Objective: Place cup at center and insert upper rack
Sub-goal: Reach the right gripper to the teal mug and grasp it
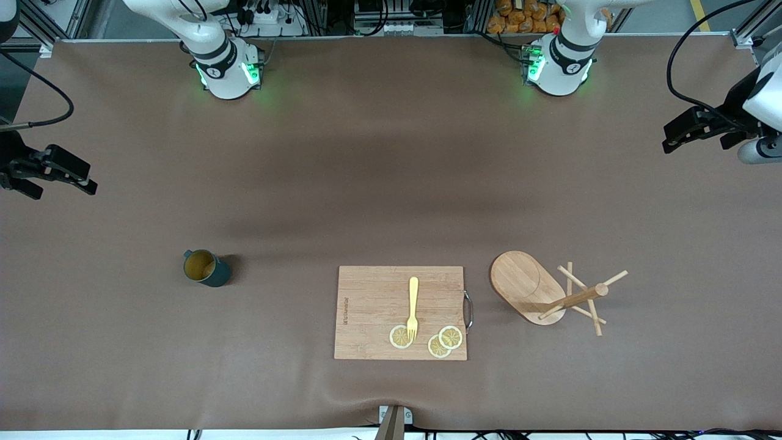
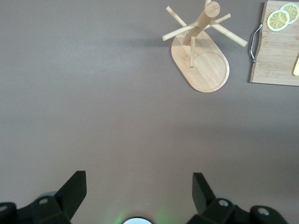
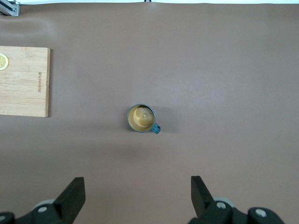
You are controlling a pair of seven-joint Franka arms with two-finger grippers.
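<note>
The cup (image 1: 206, 267), dark teal with a tan inside, stands upright on the brown table toward the right arm's end; it also shows in the right wrist view (image 3: 141, 117). The upper rack (image 1: 530, 286), a light wooden mug tree, stands on its oval base toward the left arm's end and appears in the left wrist view (image 2: 205, 65). My right gripper (image 1: 61, 188) (image 3: 138, 186) hangs open and empty at the right arm's end of the table, well away from the cup. My left gripper (image 1: 696, 146) (image 2: 138, 184) hangs open and empty at the left arm's end, apart from the rack.
A rectangular wooden cutting board (image 1: 372, 305) lies between cup and rack, near the table's front edge. On it lie a yellow fork (image 1: 413, 305) and three lemon slices (image 1: 451, 337). A metal handle (image 1: 468, 310) sits on the board's side toward the rack.
</note>
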